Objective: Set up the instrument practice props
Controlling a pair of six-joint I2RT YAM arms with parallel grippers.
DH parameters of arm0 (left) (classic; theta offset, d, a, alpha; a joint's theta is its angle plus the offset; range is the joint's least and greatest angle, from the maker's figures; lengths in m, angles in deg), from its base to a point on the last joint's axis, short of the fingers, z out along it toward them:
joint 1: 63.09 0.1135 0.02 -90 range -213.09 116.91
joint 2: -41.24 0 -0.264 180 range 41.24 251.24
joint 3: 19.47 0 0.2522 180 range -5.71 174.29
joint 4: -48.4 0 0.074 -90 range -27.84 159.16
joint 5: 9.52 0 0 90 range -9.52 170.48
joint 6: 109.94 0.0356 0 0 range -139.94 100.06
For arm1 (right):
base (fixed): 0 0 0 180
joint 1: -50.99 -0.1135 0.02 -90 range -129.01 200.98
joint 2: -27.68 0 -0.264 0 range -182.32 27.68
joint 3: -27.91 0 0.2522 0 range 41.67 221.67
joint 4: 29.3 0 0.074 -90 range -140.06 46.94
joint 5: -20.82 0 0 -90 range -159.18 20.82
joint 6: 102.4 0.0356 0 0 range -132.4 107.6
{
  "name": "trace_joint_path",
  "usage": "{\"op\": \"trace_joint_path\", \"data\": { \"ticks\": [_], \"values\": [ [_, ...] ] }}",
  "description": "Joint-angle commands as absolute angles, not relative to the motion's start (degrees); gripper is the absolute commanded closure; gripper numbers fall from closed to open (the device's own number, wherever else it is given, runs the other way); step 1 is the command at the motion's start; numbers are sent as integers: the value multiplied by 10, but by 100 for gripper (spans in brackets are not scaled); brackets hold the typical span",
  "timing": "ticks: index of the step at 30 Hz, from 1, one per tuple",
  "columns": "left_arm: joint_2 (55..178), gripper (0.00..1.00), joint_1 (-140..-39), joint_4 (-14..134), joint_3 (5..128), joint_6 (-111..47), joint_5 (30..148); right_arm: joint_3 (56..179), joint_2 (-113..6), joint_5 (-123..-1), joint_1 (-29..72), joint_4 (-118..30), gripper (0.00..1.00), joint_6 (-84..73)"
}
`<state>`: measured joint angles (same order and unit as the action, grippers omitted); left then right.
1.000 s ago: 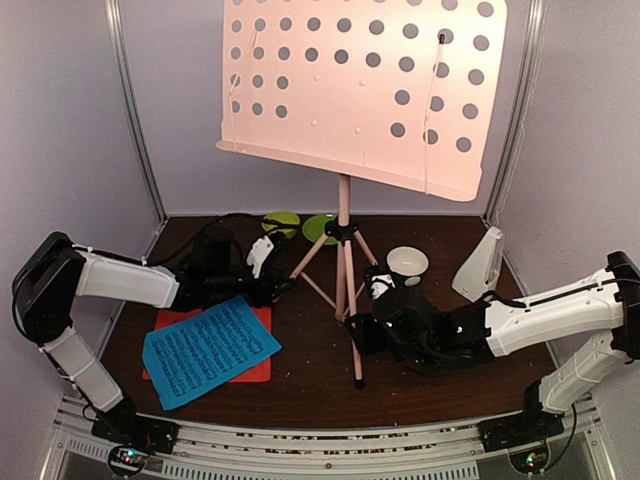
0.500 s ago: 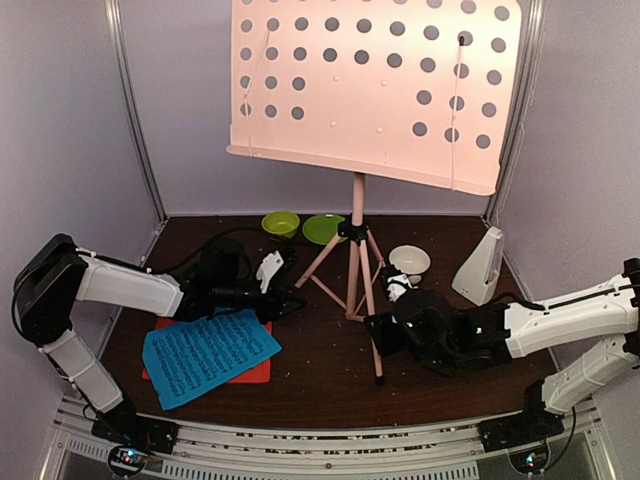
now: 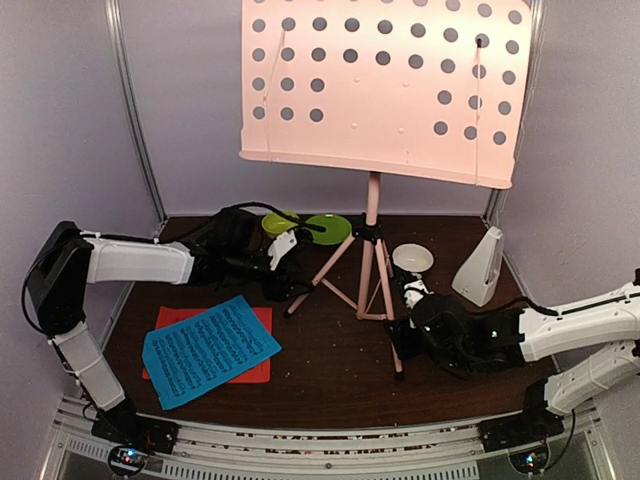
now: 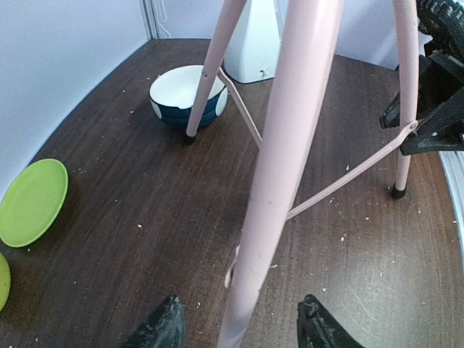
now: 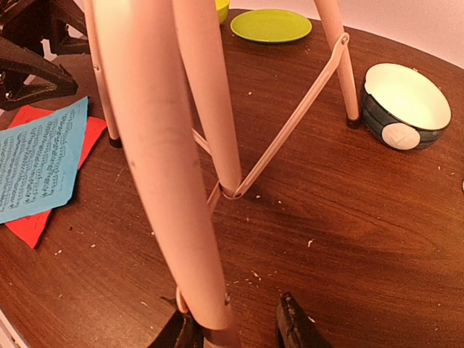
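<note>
The premises presented as a robotics test cell in a laboratory. Plain pale wall panels (image 3: pixel 60 120) closed off the left, rear and right of the frame, joined by bare metal uprights (image 3: pixel 137 110) at the rear corners. An aluminium rail (image 3: pixel 320 440) ran along the bottom edge and carried the bases of a white left arm (image 3: pixel 135 262) and a white right arm (image 3: pixel 580 322). The dark wood-grain table (image 3: pixel 330 340) held staged props, among them a pale pink music stand (image 3: pixel 375 85) at the centre.
</note>
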<state>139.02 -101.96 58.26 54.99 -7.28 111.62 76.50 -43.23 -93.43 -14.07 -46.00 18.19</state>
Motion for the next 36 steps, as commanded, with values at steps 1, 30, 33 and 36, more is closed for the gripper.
{"op": "trace_joint_path", "data": {
  "ticks": [1, 30, 33, 36],
  "values": [
    [1431, 46, -1018, 599, 592, -43, 1142, 746, -434, -973, -118, -521, 66, 176],
    [1428, 95, -1034, 532, 553, -82, 1093, 773, -497, -964, -93, -489, 79, 140],
    [1408, 99, -1035, 513, 522, -89, 1072, 776, -504, -963, -92, -482, 82, 134],
    [1387, 100, -1035, 500, 493, -98, 1050, 781, -515, -959, -90, -466, 90, 123]
  ]
}}
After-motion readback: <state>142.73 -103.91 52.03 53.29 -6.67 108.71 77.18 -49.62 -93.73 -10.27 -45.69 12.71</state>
